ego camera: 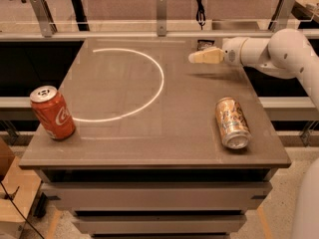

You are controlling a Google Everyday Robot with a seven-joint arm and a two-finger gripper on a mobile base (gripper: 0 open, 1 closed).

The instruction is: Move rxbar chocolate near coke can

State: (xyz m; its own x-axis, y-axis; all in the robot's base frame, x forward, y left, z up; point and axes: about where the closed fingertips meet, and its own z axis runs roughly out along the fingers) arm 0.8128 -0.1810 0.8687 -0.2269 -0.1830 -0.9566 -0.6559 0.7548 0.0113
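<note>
The rxbar chocolate [204, 45] is a small dark bar lying at the far edge of the table, right of centre. My gripper [200, 57] hovers just in front of it, reaching in from the right on the white arm, and partly hides it. The coke can [52, 112] stands upright, red with a silver top, near the table's front left corner, far from the gripper and the bar.
An orange-tan patterned can [232, 122] lies on its side at the front right of the table [149, 143]. A white circle line [149, 78] is marked on the tabletop's left half. A rail with posts [160, 14] runs behind the far edge.
</note>
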